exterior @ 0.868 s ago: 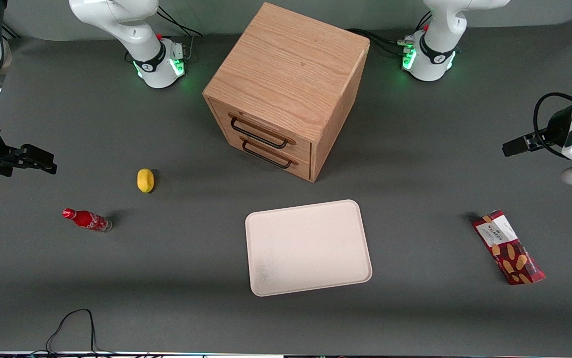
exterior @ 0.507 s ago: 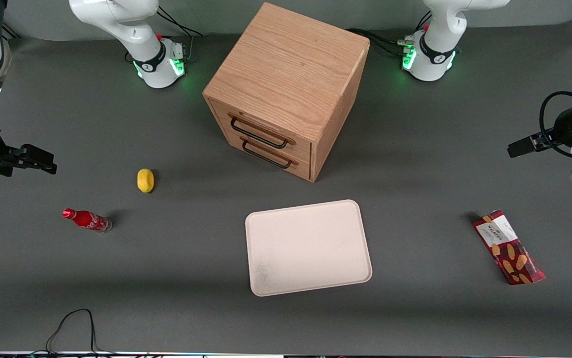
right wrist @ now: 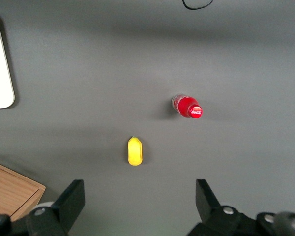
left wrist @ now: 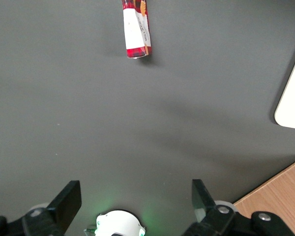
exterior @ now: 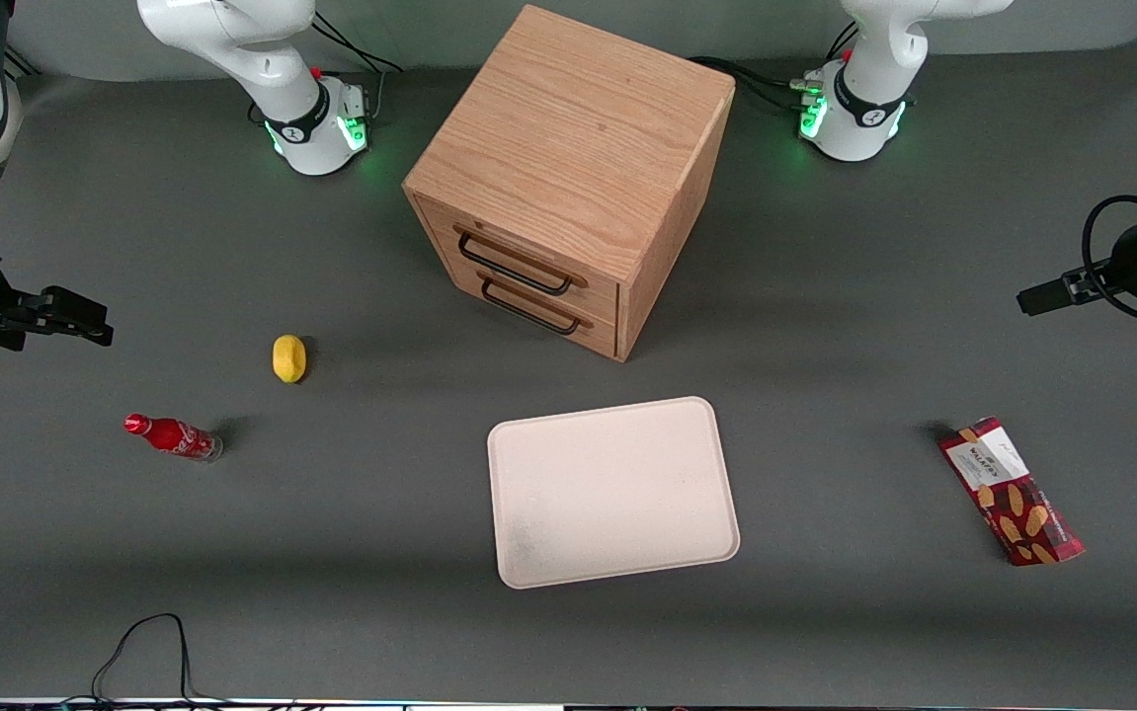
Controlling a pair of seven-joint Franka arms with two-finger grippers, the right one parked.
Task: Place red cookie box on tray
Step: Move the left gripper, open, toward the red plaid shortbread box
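The red cookie box (exterior: 1011,491) lies flat on the grey table (exterior: 825,612) toward the working arm's end, well apart from the tray (exterior: 613,491) and nearer the front camera than the gripper (exterior: 1037,297). Its white label end points away from the front camera; the label carries a dark word that looks like "WALKERS", though the letters are too small to be sure, and tan oval cookie pictures fill the dark-red part. In the left wrist view the same box (left wrist: 136,28) shows its white label with faint unreadable lines of print.

The gripper hangs above bare table near the working arm's edge, holding nothing, its two dark fingers (left wrist: 68,200) spread wide apart.

The tray sits bare near the middle of the table, in front of the wooden drawer cabinet (exterior: 573,178). Toward the parked arm's end stand a small red soda bottle (exterior: 173,435) with white Coca-Cola script and a yellow lemon (exterior: 288,357).
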